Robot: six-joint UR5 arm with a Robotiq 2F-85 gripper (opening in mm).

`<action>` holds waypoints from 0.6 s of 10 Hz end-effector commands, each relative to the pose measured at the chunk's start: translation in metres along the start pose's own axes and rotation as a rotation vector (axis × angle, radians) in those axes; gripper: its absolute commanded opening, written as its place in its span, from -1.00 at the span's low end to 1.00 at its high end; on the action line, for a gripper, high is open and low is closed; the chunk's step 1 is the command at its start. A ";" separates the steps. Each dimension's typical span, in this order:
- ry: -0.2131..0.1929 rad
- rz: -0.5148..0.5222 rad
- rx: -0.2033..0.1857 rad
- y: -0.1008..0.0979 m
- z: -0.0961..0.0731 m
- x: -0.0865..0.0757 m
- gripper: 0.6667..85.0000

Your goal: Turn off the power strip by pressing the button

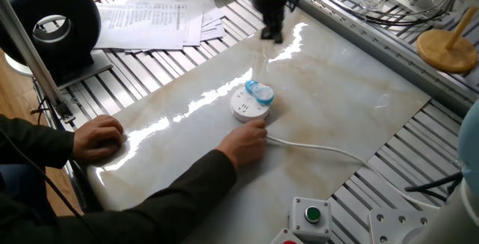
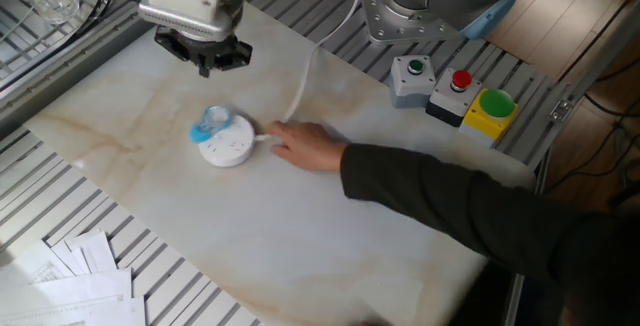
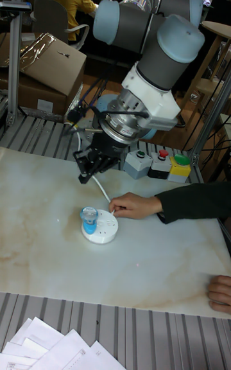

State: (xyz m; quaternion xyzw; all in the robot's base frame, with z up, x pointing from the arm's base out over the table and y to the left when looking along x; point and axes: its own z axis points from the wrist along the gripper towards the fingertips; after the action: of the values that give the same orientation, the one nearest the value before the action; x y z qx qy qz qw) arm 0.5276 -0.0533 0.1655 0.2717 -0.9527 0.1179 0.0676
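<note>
The power strip is a round white puck lying flat on the marble board. Its button is a light-blue nub on the rim facing the arm. My gripper hangs above and behind the puck, clear of it and touching nothing. Its dark fingertips are blurred, so no gap shows. A person's hand rests against the puck where the white cord leaves it.
A grey box with a green button, a red button and a yellow box stand at the board's edge. Papers lie beyond it. The person's other hand presses on the board's corner.
</note>
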 end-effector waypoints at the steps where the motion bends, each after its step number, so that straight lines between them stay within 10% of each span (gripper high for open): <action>1: -0.058 0.098 -0.130 0.062 -0.001 -0.035 -0.99; 4: -0.077 0.154 -0.108 0.081 0.020 -0.051 -0.99; 6: -0.076 0.108 -0.038 0.057 0.039 -0.064 -0.99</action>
State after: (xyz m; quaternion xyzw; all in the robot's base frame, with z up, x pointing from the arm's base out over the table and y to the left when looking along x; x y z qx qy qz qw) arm 0.5338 0.0140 0.1243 0.2190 -0.9716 0.0802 0.0399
